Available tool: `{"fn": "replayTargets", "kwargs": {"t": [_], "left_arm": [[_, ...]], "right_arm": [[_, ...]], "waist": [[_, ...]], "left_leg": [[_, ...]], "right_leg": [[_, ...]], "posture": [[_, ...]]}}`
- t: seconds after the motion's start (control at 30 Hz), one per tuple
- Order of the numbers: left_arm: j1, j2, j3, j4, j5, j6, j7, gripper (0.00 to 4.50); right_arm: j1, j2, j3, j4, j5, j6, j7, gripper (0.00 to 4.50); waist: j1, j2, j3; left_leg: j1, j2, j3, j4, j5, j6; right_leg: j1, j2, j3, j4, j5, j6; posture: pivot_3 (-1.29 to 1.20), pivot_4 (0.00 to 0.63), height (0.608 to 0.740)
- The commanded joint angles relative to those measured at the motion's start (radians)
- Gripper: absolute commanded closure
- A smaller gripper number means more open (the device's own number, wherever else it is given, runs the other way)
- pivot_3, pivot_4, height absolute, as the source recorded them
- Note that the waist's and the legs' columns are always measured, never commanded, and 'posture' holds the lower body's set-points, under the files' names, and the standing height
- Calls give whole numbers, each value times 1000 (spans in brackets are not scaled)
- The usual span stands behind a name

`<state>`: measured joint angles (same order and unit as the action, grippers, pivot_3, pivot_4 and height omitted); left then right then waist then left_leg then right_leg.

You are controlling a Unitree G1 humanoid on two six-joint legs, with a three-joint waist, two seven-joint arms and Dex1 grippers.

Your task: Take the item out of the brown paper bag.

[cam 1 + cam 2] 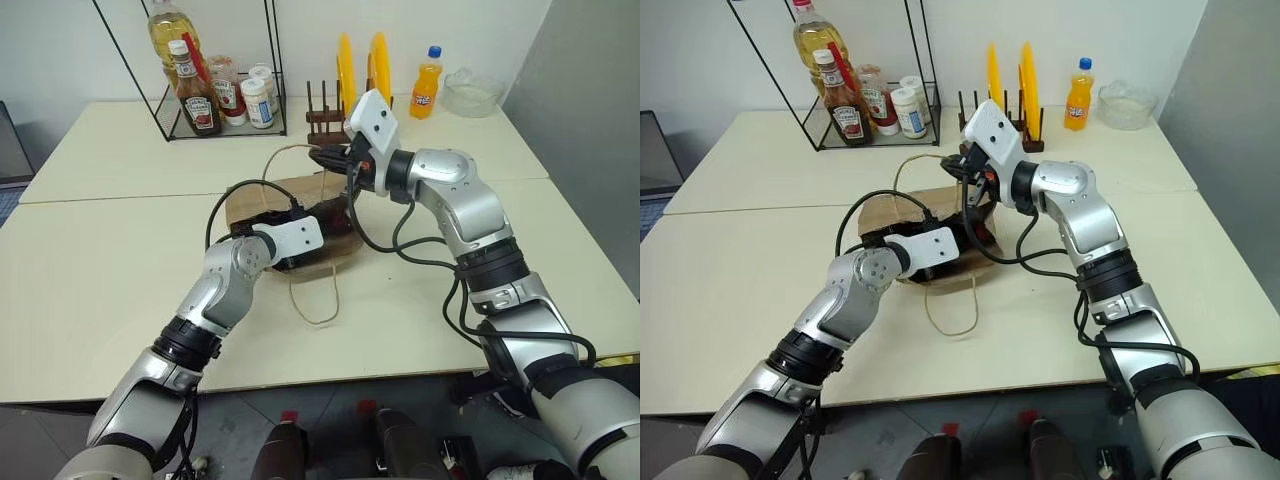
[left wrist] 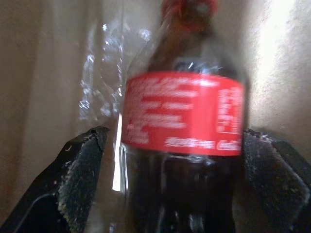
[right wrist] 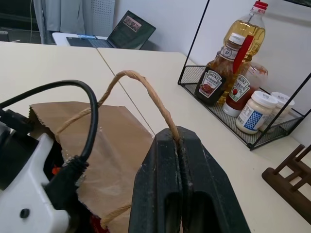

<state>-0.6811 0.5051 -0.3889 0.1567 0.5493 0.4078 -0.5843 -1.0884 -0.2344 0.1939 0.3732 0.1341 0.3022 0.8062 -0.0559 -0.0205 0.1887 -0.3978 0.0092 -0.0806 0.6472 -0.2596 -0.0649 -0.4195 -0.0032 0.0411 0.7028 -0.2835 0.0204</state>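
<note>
The brown paper bag (image 1: 250,200) lies flat on the cream table, its mouth towards me. My right gripper (image 3: 177,141) is shut on the bag's upper cord handle (image 3: 146,92) and holds it raised above the bag (image 3: 116,141). My left gripper (image 2: 177,160) reaches into the bag's mouth and is open. The item, a cola bottle (image 2: 182,116) with a red label and dark liquid, stands between its black fingers (image 2: 82,174). The left finger is clearly apart from the bottle. In the head views the bottle (image 1: 342,216) shows as a dark shape at the mouth.
The bag's other cord handle (image 1: 318,300) lies looped on the table near me. At the back stand a wire rack with ketchup and oil bottles (image 1: 215,95), a plate rack with yellow plates (image 1: 345,90), an orange soda bottle (image 1: 427,83) and a glass bowl (image 1: 472,92).
</note>
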Motion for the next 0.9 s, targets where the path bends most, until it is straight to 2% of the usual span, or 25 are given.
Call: {"fn": "replayTargets", "kwargs": {"t": [0.03, 0.07, 0.1, 0.23, 0.4, 0.53, 0.63, 0.8, 0.9], "left_arm": [[-52, -19, -8, 72, 13, 26, -11, 25], [-64, -26, -9, 86, 12, 26, -11, 25], [-72, -32, -8, 95, 10, 24, -10, 422], [-75, -34, -1, 101, 5, 12, -16, 1293], [-48, -22, 20, 55, -19, -13, -26, 1293], [-5, -44, 67, -59, -125, -23, -78, 1293], [56, -48, 126, -217, -238, 4, -148, 1293], [119, -26, 202, -414, -404, 61, -249, 1293], [162, 29, 203, -499, -475, 77, -329, 1293]], "right_arm": [[-10, -8, -15, -43, -2, -9, 1, 4500], [-10, -8, -15, -43, -2, -9, 0, 4500], [-10, -8, -15, -43, -2, -9, 0, 4500], [-12, -7, -17, -42, -3, -9, -4, 4500], [-10, -13, -19, -44, -5, -9, -6, 4500], [-13, -15, -19, -34, -8, -14, -7, 4500], [-17, -19, -21, -24, -9, -21, -5, 4500], [-17, -23, -21, -15, -11, -29, 0, 4500], [-18, -25, -22, -10, -11, -32, 3, 4500]], "waist": [[0, 0, 0], [0, 0, 0], [0, 0, 0], [-1, 0, 0], [-1, 0, 0], [0, 0, 0], [0, 0, 0], [0, 0, 0], [0, 0, 0]], "left_leg": [[0, 0, 0, 0, 0, 0], [0, -1, 0, 0, 0, 0], [0, -1, 0, 0, 0, 0], [0, 0, 0, 0, 0, 0], [0, 0, 0, 0, 0, 0], [0, 1, 0, 0, 0, 0], [-1, 1, 0, 0, 0, 0], [-1, 2, 0, 0, 0, 0], [-1, 2, 0, 0, 0, 0]], "right_leg": [[0, 0, 0, 0, 0, 0], [0, 0, 0, 0, 0, 0], [0, 0, 0, 1, 0, 0], [0, 0, 0, 1, 0, 0], [0, 0, 0, 1, 0, 0], [-1, -1, 0, 1, 0, 0], [-1, -2, 0, 1, 0, 0], [-1, -2, 0, 0, 0, 0], [-1, -2, 0, 0, 0, 0]], "posture": [[0, 150, 740], [0, 150, 740], [0, 150, 740], [0, 150, 740], [0, 150, 740], [0, 150, 740], [0, 150, 740], [0, 150, 740], [0, 150, 740]]}}
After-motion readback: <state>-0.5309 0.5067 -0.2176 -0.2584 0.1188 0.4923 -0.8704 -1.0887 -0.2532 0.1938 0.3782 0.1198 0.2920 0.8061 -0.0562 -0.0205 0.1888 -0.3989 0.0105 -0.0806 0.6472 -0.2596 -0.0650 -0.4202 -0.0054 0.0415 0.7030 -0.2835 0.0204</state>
